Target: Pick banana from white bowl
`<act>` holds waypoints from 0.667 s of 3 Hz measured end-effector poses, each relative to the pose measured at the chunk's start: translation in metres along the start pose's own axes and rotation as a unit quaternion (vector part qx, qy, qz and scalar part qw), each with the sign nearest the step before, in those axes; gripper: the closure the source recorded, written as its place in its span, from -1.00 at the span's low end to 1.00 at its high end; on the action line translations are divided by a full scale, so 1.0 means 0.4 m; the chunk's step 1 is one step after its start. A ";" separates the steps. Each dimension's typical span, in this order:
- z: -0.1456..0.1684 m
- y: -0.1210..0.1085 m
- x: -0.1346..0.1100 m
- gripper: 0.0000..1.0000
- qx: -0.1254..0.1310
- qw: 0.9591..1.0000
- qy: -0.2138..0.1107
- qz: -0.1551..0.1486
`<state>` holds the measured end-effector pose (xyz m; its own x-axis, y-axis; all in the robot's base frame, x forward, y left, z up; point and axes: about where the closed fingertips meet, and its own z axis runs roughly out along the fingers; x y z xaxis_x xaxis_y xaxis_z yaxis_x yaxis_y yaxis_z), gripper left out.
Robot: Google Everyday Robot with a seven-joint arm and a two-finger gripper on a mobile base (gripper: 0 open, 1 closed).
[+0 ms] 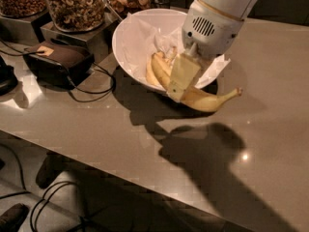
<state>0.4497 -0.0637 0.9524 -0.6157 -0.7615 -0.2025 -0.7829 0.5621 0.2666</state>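
The white bowl (pixel 133 35), lined with crinkled paper, stands at the back of the grey counter. Two shorter bananas (pixel 155 70) lie inside it at the near side. My gripper (pixel 186 88) reaches down from the white arm at the bowl's near right rim and is shut on the long banana (pixel 205 100). One pale finger (pixel 180 76) covers the banana's middle. The banana hangs over the outside of the rim, above the counter, with its thin stem (pixel 236 92) pointing right.
Glass jars of nuts (pixel 75 6) stand on metal bases at the back left. A dark box (pixel 58 62) with black cables (pixel 91 93) lies left of the bowl. The counter's front edge runs diagonally below, with floor and cables beneath.
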 end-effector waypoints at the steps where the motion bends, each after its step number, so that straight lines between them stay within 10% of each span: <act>1: 0.029 0.095 0.028 1.00 -0.005 1.000 0.004 0.020; 2: 0.032 0.088 0.009 1.00 -0.001 1.000 -0.007 0.020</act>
